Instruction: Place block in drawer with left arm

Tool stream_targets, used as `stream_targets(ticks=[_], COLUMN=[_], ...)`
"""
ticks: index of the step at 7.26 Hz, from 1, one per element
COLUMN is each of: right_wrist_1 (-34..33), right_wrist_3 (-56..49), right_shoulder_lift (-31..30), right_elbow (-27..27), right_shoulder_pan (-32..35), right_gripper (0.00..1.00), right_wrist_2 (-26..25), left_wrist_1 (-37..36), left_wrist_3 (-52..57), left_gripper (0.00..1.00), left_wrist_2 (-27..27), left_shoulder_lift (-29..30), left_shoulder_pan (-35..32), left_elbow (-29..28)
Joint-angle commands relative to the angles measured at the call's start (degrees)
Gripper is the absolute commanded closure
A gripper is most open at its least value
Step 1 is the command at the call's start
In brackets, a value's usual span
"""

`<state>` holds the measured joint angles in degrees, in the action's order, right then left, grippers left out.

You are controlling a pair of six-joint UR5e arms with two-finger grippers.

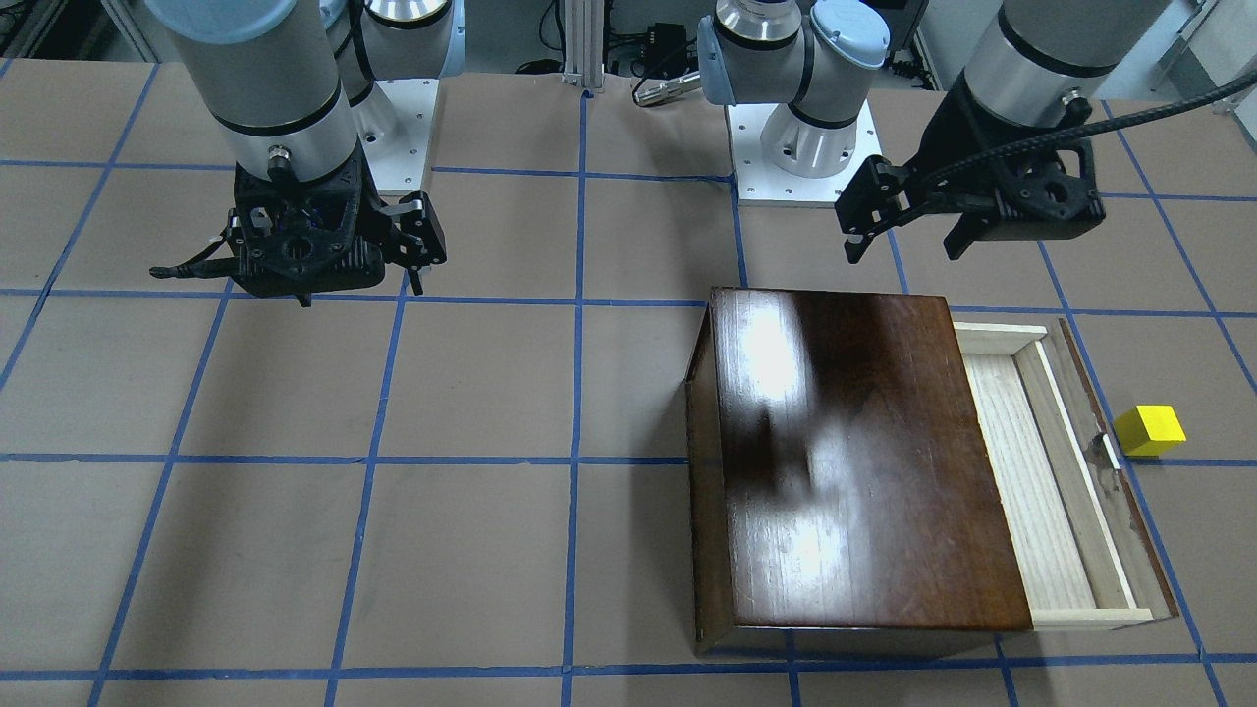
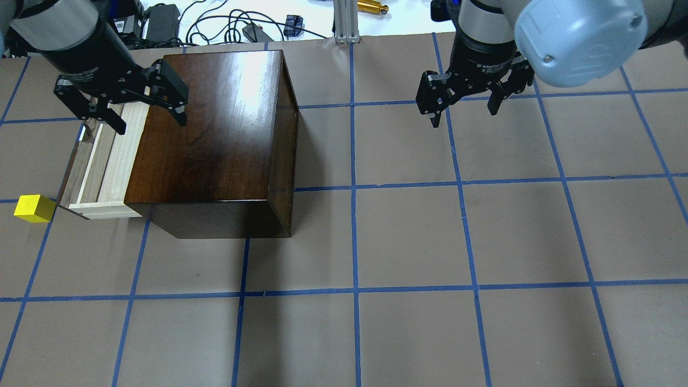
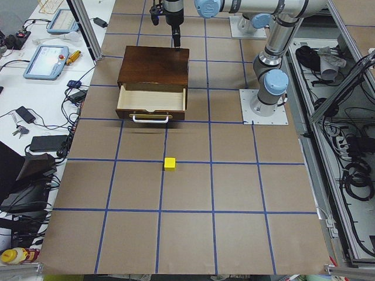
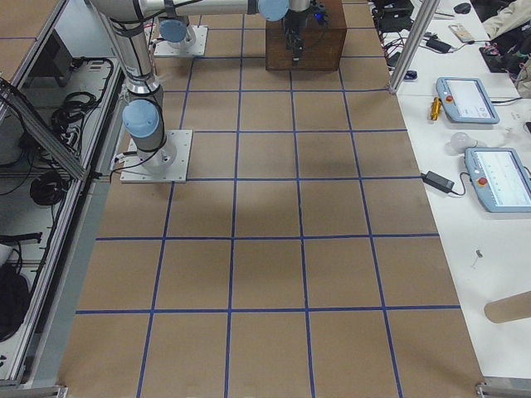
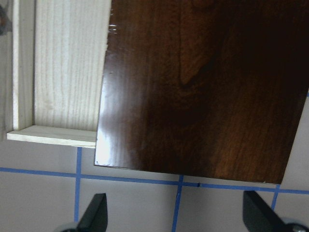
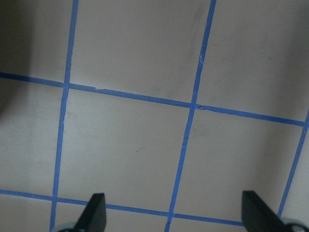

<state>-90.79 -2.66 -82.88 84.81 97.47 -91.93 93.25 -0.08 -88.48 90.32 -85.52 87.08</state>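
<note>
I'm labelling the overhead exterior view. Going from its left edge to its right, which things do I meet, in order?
block → drawer → cabinet → right gripper

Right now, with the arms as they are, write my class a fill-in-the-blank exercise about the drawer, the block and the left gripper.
1. The drawer of the cabinet stands ____.
2. The block beside it is ____ in colour.
3. The left gripper, its jaws apart, holds ____.

Missing words: open; yellow; nothing.
</note>
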Motion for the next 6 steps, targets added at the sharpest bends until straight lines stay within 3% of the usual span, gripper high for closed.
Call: stream_targets(ticks=[1,2,6], right_wrist_1=[0.0,0.0,0.0], right_wrist_3=[-0.07,0.02,-0.07], right_shoulder_lift=[0.0,0.0,0.0], right_elbow=[0.0,0.0,0.0], right_shoulder_pan=[0.0,0.0,0.0], right_gripper=[0.0,0.0,0.0], right_wrist_2=[0.0,0.0,0.08], left_wrist_1=[-3.87,-4.48,-4.83], left_wrist_3=[-0.11,-0.19,-0.19], left_gripper=[0.0,0.0,0.0], left_wrist_2=[-2.55,-4.84,-4.42], left_shoulder_lift=[-0.67,-0.24,-0.5], left_shoulder_pan=[-1.67,-1.67,-1.5], left_elbow=[2.48,2.57,1.96])
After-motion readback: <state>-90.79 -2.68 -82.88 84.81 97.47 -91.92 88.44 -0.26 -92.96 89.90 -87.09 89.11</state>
